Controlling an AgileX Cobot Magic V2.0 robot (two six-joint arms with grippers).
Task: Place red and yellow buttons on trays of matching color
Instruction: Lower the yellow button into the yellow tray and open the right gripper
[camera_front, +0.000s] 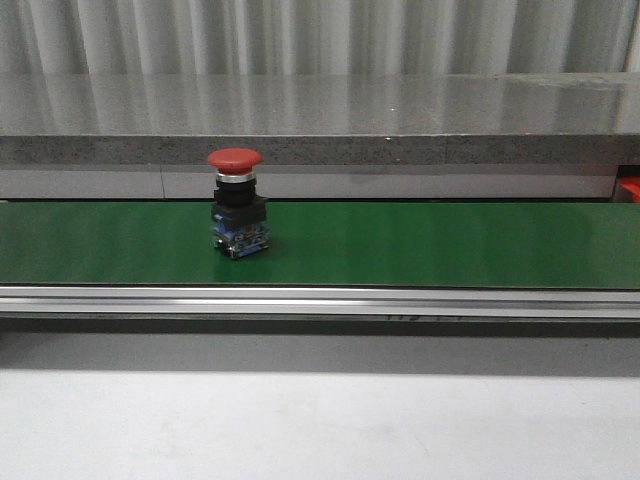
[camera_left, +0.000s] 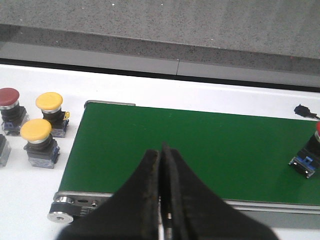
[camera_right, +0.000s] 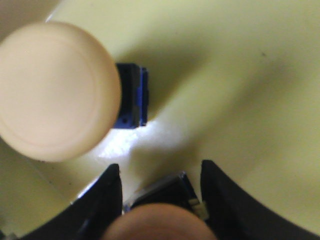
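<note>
Yellow button (camera_right: 160, 227) between right gripper (camera_right: 160, 187) fingers, over yellow tray (camera_right: 240, 75).

No readable text, label, brand, number or sign appeared in any of the three views. A faint dark marking sat on the conveyor's metal rail (camera_front: 420, 316) in the front view, but it was too small and blurred to read.

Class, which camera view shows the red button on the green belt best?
The front view: the red button stands whole and upright on the green belt. The left wrist view catches only part of it at the frame edge; the right wrist view misses it.
</note>
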